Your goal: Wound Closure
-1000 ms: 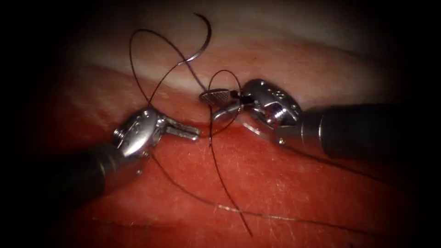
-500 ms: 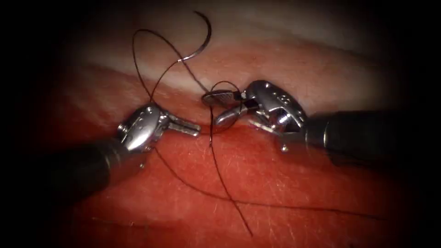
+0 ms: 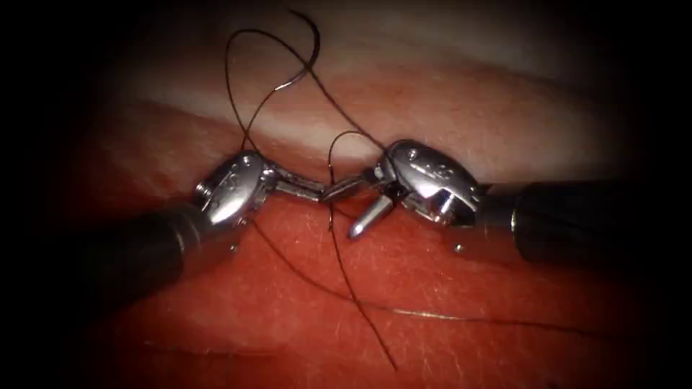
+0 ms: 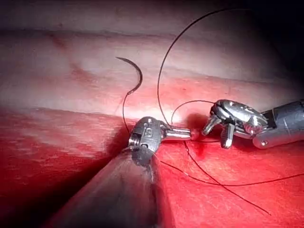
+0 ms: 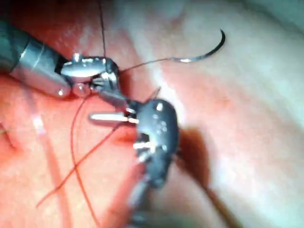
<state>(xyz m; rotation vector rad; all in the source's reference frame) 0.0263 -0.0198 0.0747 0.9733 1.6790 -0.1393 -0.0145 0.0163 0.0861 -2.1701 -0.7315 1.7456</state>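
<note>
Nearest to me, a loose end of thread (image 3: pixel 364 320) lies across the red, wet-looking tissue (image 3: pixel 468 317), and a second strand crosses it and trails off to the right.

Just beyond, the two tools meet tip to tip. The left tool (image 3: pixel 308 190) has its jaws pressed together. A strand passes right at their tip, but I cannot tell whether any of it is caught between them. The right tool (image 3: pixel 344 212) has its jaws spread wide, one pointing at the left tool's tip and the other angled down toward the tissue. They hold nothing, though an upright strand runs between them. More thread rises from behind the left tool's wrist and arcs up in loops.

Farthest back, on the paler band of tissue, the needle (image 3: pixel 317 43) lies free. Neither tool holds it, its whole curve is out of the tissue, and the thread trails from its blunt end. I cannot make out the cut itself.

My reading is that thread handling is the step in hand, not needle driving. The next move calls for a clean grip on one strand only, where several cross close together, without snagging the loops or dragging the needle.
</note>
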